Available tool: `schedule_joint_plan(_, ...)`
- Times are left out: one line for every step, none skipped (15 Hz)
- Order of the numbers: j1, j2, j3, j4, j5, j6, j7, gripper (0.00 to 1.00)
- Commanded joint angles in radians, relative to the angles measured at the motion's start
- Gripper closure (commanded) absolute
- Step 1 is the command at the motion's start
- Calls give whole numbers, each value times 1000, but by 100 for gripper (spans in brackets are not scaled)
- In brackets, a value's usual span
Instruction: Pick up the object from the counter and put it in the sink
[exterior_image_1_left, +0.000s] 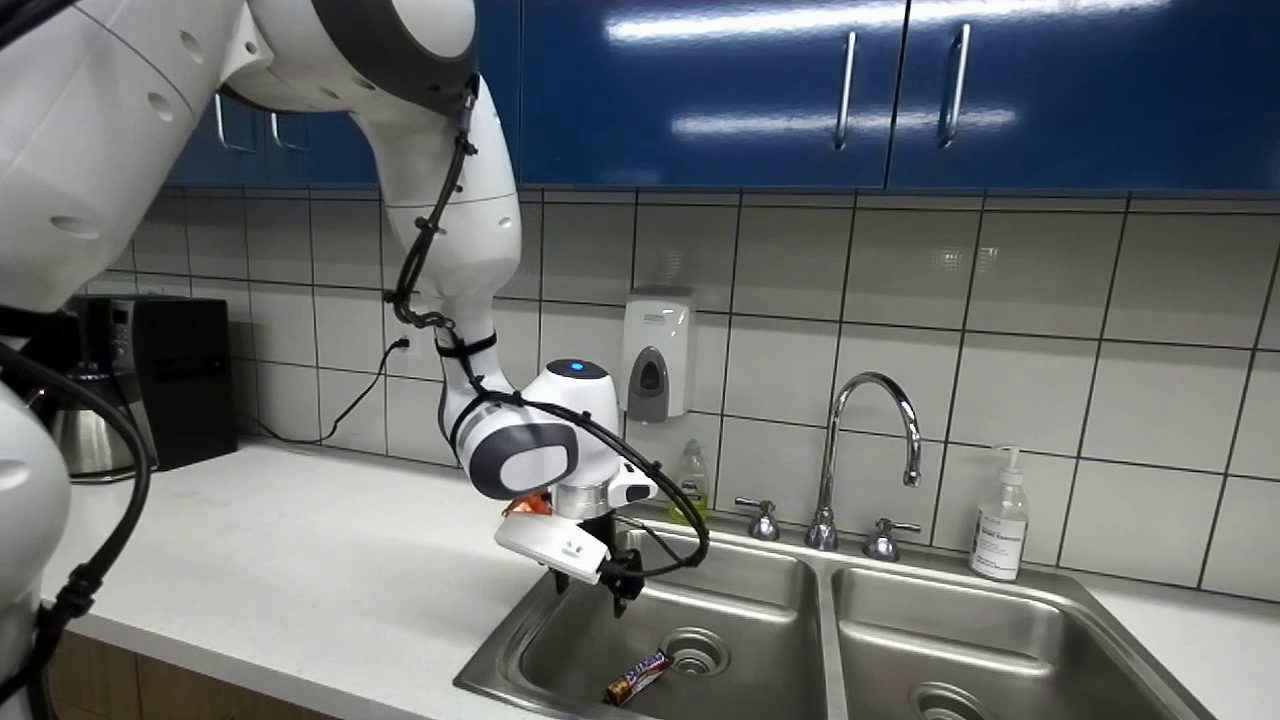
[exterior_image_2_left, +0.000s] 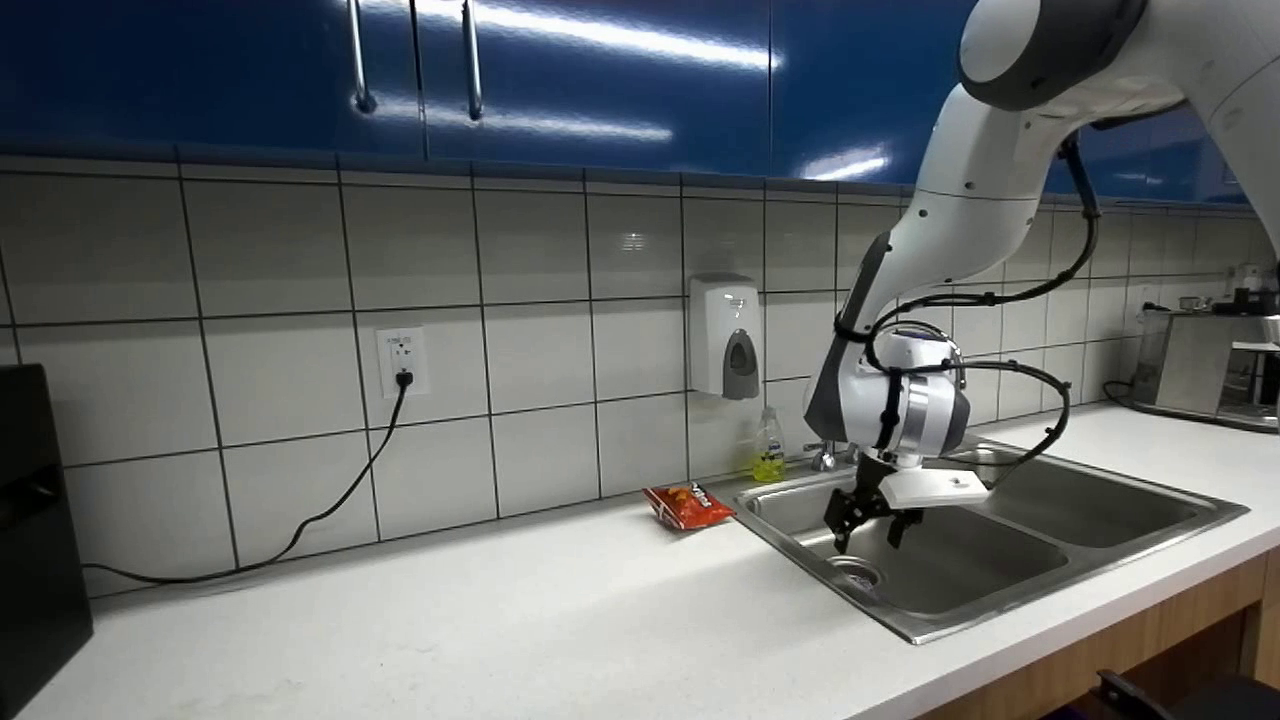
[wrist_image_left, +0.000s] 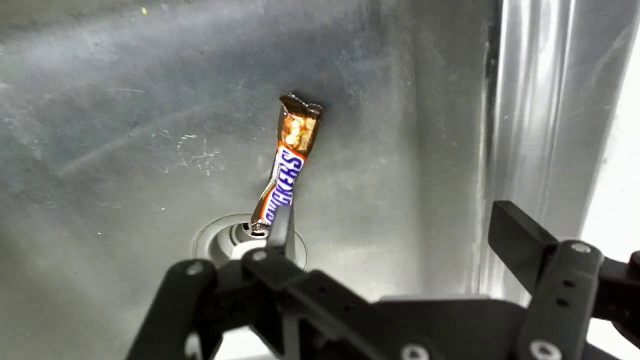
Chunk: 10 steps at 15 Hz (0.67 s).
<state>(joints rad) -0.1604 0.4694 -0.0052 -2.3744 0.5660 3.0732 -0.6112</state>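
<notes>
The object, a slim dark-brown wrapped bar (exterior_image_1_left: 638, 678) with red and blue-purple lettering, lies on the floor of the sink's left basin, one end at the drain. It shows whole above the fingers in the wrist view (wrist_image_left: 292, 145); in an exterior view it is barely visible. The stainless double-basin sink (exterior_image_1_left: 828, 640) is set in the white counter (exterior_image_1_left: 300, 560). My gripper (exterior_image_1_left: 590, 597) is open and empty over the left basin, above the bar and apart from it. In the wrist view its fingers (wrist_image_left: 392, 215) stand wide; the left fingertip overlaps the bar's lower end from this angle.
A flat orange-red bag (exterior_image_2_left: 688, 506) lies on the counter beside the sink. A chrome faucet (exterior_image_1_left: 828, 450), a green-yellow soap bottle (exterior_image_2_left: 768, 450) and a pump bottle (exterior_image_1_left: 1000, 525) stand behind the basins. A dispenser (exterior_image_1_left: 658, 355) hangs on the tiles. A black appliance (exterior_image_1_left: 175, 380) stands far along the counter.
</notes>
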Motion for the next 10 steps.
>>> schedule_joint_plan(49,-115,-38,-95,-79,-86,-36,0)
schedule_joint_plan(45,-138,-25,-109,-93,-105,-47,0)
schedule_joint_plan(46,-160,-15,-125,-107,-123,-55,0)
schedule_joint_plan(55,-182,-17,-139,-123,-144,-56,0)
schedule_joint_plan(72,-202,-25,-153,-145,-163,-54,0)
schedule_joint_plan(94,-222,-41,-168,-178,-187,-45,0)
schedule_joint_plan(109,-244,-53,-180,-214,-216,-36,0)
schedule_joint_plan(68,-265,-17,-198,-332,-239,42,0)
schedule_joint_plan(74,-286,-19,-205,-376,-272,51,0)
schedule_joint_plan(72,-309,-12,-215,-418,-302,68,0)
